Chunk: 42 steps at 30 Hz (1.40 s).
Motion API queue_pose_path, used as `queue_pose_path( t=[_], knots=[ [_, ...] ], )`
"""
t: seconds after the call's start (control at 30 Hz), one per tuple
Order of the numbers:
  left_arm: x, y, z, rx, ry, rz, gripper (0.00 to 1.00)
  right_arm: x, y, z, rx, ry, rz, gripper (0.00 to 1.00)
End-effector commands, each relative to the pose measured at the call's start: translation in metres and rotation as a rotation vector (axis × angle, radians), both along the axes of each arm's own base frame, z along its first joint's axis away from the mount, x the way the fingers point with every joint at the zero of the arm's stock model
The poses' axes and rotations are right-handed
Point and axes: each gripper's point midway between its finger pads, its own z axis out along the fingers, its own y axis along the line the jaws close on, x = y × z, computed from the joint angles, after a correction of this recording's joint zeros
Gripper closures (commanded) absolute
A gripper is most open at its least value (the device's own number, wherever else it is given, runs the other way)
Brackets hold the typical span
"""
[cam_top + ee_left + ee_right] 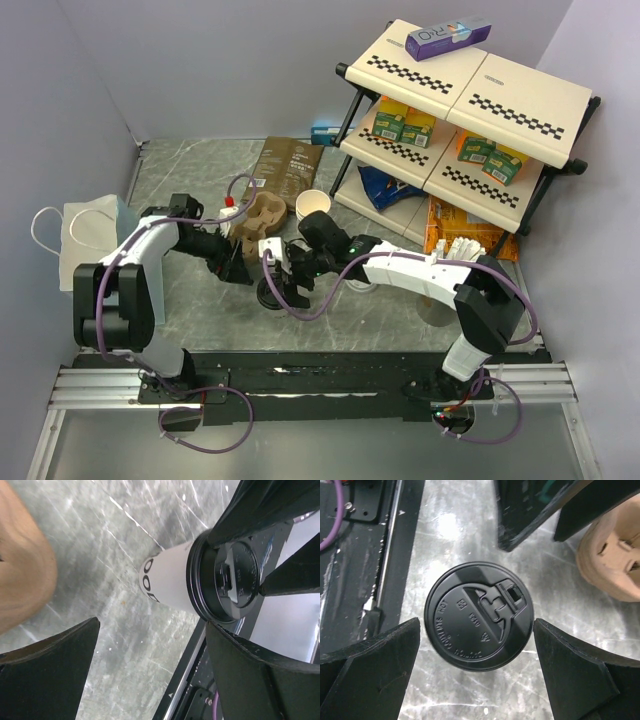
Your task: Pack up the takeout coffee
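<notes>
Currently the takeout coffee cup [167, 582] stands upright on the worktop [460, 525], black lid [479, 616] fitted, near the pulp cup carrier [615, 555]. The right claw [476, 630] hangs open over the lid; the left claw [152, 627] is open alongside. The cup is probably light and crushable, so grip the paper wall below the lid rim.

The lidded cup [270, 295] stands on the table [350, 325], between the spread fingers of the right gripper [476, 625] above it, touching neither. The left gripper [152, 630] lies just left of it. Behind it sits the carrier [262, 218], with a second cup [313, 205] to its right and the pouch [283, 165] behind.
</notes>
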Motion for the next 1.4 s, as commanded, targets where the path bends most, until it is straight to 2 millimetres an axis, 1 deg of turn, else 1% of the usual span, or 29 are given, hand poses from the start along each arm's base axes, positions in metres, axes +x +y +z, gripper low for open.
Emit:
queue_pose_path(
  t=[0.0, 0.1, 0.23, 0.4, 0.43, 0.57, 0.67, 0.9, 1.0, 1.07, 1.17, 1.37],
  knots=[
    [-0.002, -0.005, 0.007, -0.025, -0.028, -0.066, 0.07, 0.014, 0.017, 0.03, 0.08, -0.099, -0.005, 0.0],
    [-0.004, -0.006, 0.007, -0.032, -0.018, -0.073, 0.07, 0.016, 0.018, 0.027, 0.072, -0.096, -0.009, 0.0],
    [-0.005, -0.012, 0.009, -0.066, 0.009, -0.086, 0.07, 0.014, 0.019, 0.032, 0.094, -0.094, 0.002, 0.0],
    [-0.01, -0.019, 0.008, -0.07, 0.021, -0.116, 0.06, -0.002, 0.019, 0.031, 0.103, -0.055, 0.081, 0.0],
    [-0.01, -0.021, 0.008, -0.067, 0.023, -0.121, 0.06, -0.004, 0.017, 0.027, 0.09, -0.051, 0.095, 0.0],
    [-0.009, -0.025, 0.003, -0.054, 0.034, -0.123, 0.06, -0.009, 0.015, 0.022, 0.08, -0.041, 0.121, 0.0],
    [-0.007, -0.026, -0.001, -0.04, 0.046, -0.11, 0.06, -0.008, 0.016, 0.019, 0.074, -0.043, 0.119, 0.01],
    [-0.001, -0.024, -0.012, 0.0, 0.077, -0.082, 0.08, 0.0, 0.016, 0.008, 0.042, -0.042, 0.085, 0.05],
    [-0.001, -0.024, -0.015, 0.013, 0.086, -0.08, 0.08, -0.002, 0.015, 0.002, 0.025, -0.028, 0.087, 0.08],
    [0.0, -0.025, -0.016, 0.016, 0.087, -0.079, 0.08, -0.002, 0.016, 0.0, 0.022, -0.024, 0.088, 0.1],
    [0.0, -0.028, -0.017, 0.017, 0.091, -0.08, 0.09, -0.004, 0.014, -0.004, 0.014, -0.01, 0.095, 0.15],
    [-0.002, -0.034, -0.016, -0.002, 0.1, -0.087, 0.08, -0.005, 0.012, -0.014, -0.01, 0.001, 0.095, 0.21]
  ],
)
